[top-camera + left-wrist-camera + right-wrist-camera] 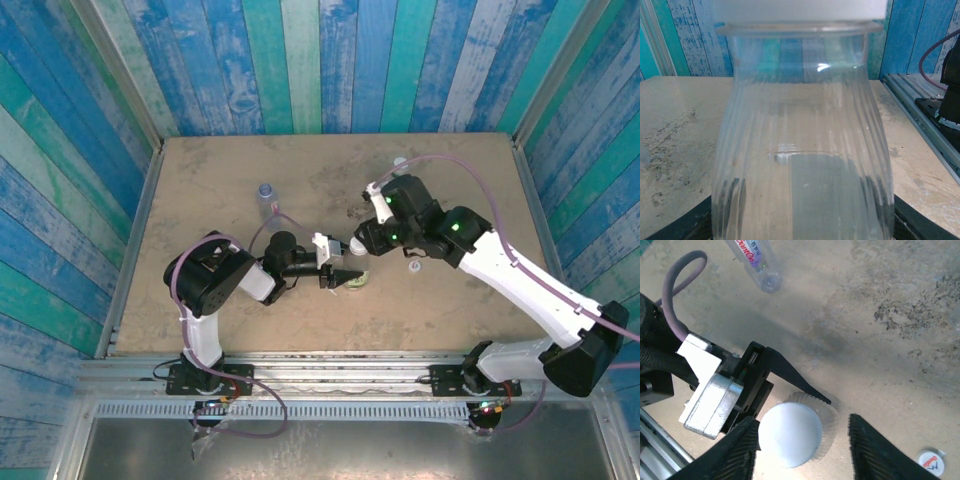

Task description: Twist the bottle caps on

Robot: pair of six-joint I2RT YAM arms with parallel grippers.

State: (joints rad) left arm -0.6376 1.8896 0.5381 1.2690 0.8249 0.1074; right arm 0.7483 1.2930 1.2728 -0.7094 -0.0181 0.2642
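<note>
My left gripper [343, 276] is part open around a clear ribbed bottle [800, 150] that stands upright on the table, looking greenish from above [356, 281]. A white cap [790, 435] sits on its neck, and its lower edge [800, 7] shows at the top of the left wrist view. My right gripper [802, 424] hangs over that cap, open, one finger on each side. The left finger [742, 450] is close against the cap; the right finger [875, 450] stands apart. A second bottle with a bluish-purple label [756, 257] stands farther back [265, 191].
A loose white cap with a printed top [931, 462] lies on the table right of the ribbed bottle [413, 267]. A small pale object [400, 160] sits near the back edge. Metal rails [920, 115] border the table, and painted plank walls enclose it.
</note>
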